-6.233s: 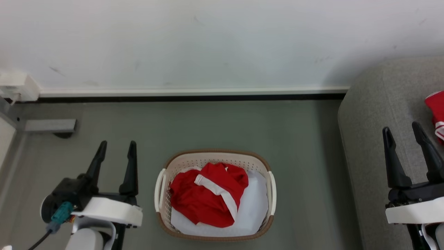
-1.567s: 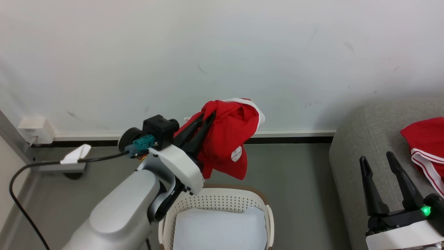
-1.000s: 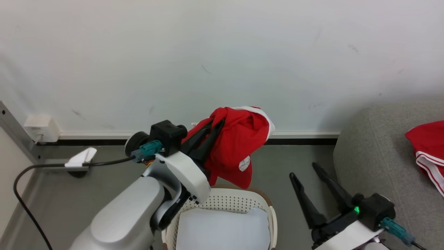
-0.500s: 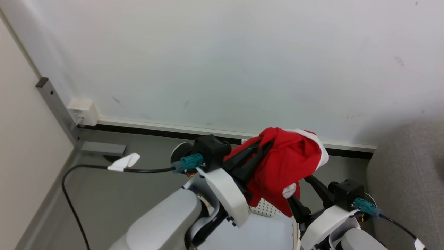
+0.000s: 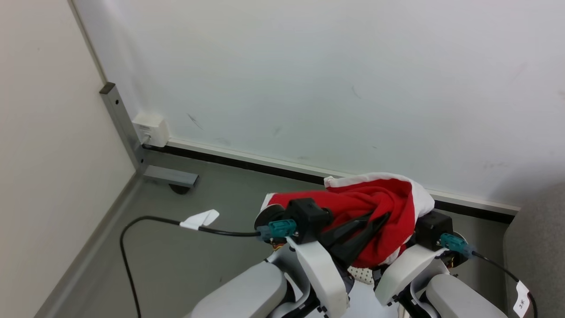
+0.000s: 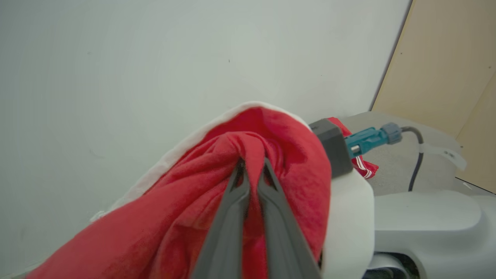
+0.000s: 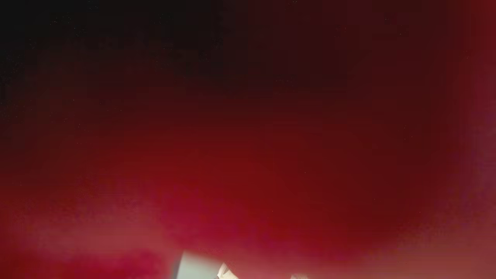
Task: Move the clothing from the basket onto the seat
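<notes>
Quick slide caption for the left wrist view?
Left gripper shut on a bunched red garment before a pale wall.

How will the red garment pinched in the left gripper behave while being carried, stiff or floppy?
Probably floppy: the red garment bunches into folds around the left gripper and sags off it. Likely light, since one narrow pinch holds up the whole bundle. Loose cloth spills past the grip in the head view, so it might snag or swing.

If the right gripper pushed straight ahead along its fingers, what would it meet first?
The red clothing, shut in the left gripper: it looms blurred and very close in the right wrist view. It may already be touching; depth is unclear.
</notes>
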`<state>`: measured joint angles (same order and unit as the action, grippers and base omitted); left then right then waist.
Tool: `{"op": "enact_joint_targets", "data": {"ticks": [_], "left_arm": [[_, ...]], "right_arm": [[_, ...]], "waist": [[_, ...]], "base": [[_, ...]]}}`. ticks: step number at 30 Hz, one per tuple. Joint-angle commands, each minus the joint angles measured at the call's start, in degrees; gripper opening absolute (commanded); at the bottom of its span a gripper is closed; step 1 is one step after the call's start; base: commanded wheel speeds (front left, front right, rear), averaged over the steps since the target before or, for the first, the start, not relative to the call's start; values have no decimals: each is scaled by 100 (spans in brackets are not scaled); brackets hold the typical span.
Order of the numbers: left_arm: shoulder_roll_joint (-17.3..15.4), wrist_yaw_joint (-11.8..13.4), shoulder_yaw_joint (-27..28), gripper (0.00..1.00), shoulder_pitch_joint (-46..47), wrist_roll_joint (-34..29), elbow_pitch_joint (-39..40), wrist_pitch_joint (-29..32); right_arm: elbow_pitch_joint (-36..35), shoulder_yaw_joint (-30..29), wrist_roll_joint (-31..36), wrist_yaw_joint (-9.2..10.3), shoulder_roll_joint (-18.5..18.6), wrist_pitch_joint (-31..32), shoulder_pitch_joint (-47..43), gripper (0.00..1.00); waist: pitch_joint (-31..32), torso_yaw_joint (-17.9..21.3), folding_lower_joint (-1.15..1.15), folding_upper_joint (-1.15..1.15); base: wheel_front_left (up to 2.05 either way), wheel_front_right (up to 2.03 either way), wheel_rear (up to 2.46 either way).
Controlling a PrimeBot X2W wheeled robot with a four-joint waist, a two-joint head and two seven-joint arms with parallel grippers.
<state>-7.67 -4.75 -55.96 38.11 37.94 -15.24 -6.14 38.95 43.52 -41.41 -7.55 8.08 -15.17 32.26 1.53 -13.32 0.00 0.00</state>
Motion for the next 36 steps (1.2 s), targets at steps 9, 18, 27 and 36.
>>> {"op": "enact_joint_targets", "data": {"ticks": [9,18,27,36], "left_arm": [[-141,41,118,0,-98,172,-72,-64],[-366,133,334,0,-144,318,-248,-141],[-434,177,401,100,-251,447,-438,-229],[-548,266,391,100,-306,359,-326,-301]], "right_arm": [[-260,78,-51,13,123,4,-97,0],[-759,-18,107,13,339,4,-278,0],[-1489,-378,381,13,513,4,-595,0],[-1857,-893,546,13,694,3,-880,0]], "waist": [[-9,97,0,0],[-5,358,0,0],[29,624,0,0],[2,1012,0,0]], "base": [[0,0,0],[0,0,0],[0,0,0],[0,0,0]]}}
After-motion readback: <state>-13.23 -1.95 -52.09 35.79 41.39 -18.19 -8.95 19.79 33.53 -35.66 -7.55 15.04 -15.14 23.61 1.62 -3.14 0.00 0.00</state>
